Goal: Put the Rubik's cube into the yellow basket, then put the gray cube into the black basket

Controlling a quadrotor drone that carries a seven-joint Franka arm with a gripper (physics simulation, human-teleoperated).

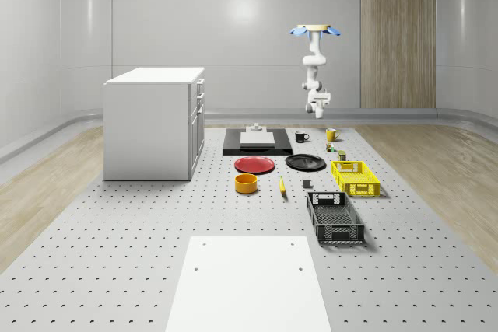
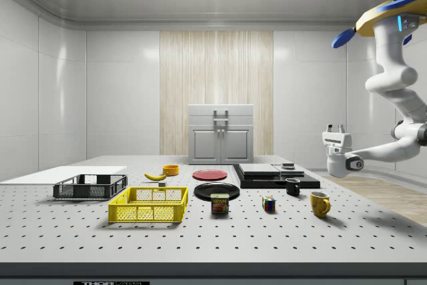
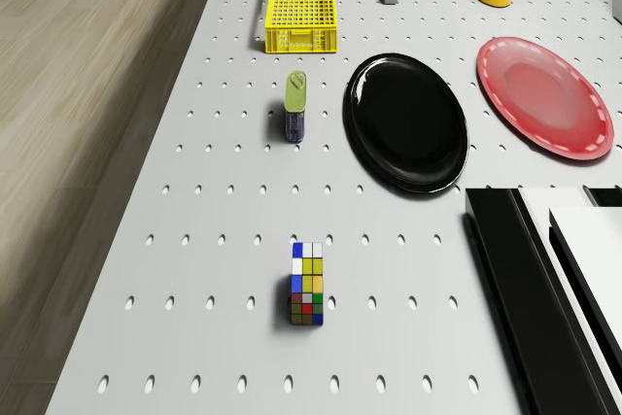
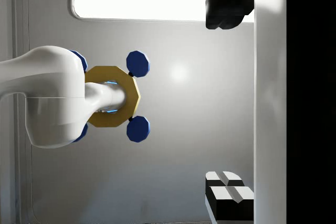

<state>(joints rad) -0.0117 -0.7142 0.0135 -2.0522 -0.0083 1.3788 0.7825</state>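
Overhead, drone (image 1: 316, 30) hovers; below lies Rubik's cube (image 3: 307, 284).

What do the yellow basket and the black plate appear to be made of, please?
The yellow basket looks like matte moulded plastic: its walls and floor are an even lattice. The black plate looks like glazed ceramic or glossy plastic, with bright highlights on its surface.
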